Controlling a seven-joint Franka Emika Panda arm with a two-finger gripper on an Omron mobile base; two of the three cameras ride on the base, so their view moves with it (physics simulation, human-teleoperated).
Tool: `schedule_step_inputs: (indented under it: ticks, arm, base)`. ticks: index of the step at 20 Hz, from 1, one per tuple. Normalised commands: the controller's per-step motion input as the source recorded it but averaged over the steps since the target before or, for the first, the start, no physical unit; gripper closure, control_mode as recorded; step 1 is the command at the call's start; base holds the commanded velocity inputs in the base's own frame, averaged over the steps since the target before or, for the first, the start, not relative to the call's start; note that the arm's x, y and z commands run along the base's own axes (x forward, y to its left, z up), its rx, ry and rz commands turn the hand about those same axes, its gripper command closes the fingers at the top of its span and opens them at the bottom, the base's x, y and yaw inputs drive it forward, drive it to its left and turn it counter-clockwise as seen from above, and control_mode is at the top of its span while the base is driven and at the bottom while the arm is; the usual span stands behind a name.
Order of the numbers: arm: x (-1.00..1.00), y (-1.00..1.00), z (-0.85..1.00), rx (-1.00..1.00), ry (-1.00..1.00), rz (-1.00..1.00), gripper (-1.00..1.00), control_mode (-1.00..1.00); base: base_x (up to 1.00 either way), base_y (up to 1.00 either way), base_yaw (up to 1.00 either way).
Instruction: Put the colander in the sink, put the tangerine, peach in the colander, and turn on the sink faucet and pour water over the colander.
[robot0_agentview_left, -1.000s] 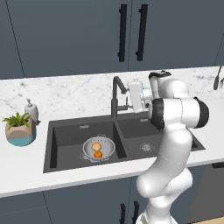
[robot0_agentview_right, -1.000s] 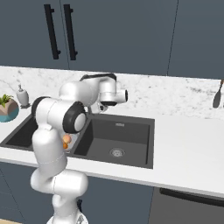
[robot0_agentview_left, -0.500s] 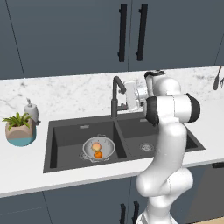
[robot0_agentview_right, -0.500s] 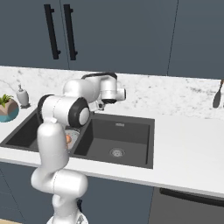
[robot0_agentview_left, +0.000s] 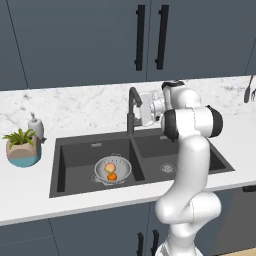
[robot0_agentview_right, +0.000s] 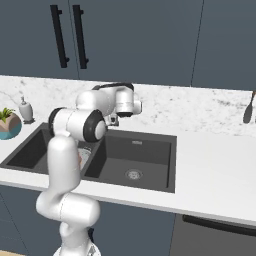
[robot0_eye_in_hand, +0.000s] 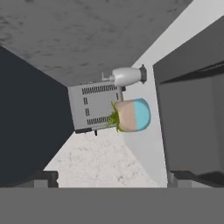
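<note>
Colander (robot0_agentview_left: 112, 170) with tangerine (robot0_agentview_left: 112, 176) and peach (robot0_agentview_left: 111, 167) seated in the sink (robot0_agentview_left: 75, 155).
The tool (robot0_agentview_left: 145, 109) is held wide open, empty, just beside the sink faucet (robot0_agentview_left: 132, 107).

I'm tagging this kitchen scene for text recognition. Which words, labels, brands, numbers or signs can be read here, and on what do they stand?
None: no readable text anywhere.
Soap bottle: plain white, no label.
Plant pot: plain teal and tan, no marking.
Cabinet doors: plain dark fronts, nothing printed.
Grey vented box in the hand view: slots alone, no lettering visible.
</note>
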Motion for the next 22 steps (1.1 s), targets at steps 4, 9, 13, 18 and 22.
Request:
schedule_step_inputs:
  ticks: [4, 9, 13, 18, 22]
  arm:
    - [0.08, 0.31, 0.0, 0.03, -0.03, 0.09, -1.0, -1.0]
    - [0.07, 0.48, 0.0, 0.02, -0.02, 0.09, -1.0, -1.0]
    - [0.03, 0.55, 0.0, 0.01, -0.03, 0.08, -1.0, -1.0]
    - [0.01, 0.58, 0.0, 0.01, -0.05, 0.06, -1.0, -1.0]
    - [0.0, 0.63, 0.01, 0.0, -0.07, 0.05, -1.0, -1.0]
  base:
    - [0.0, 0.0, 0.0]
    - [0.0, 0.0, 0.0]
    - [0.0, 0.0, 0.0]
    - [0.0, 0.0, 0.0]
    - [0.0, 0.0, 0.0]
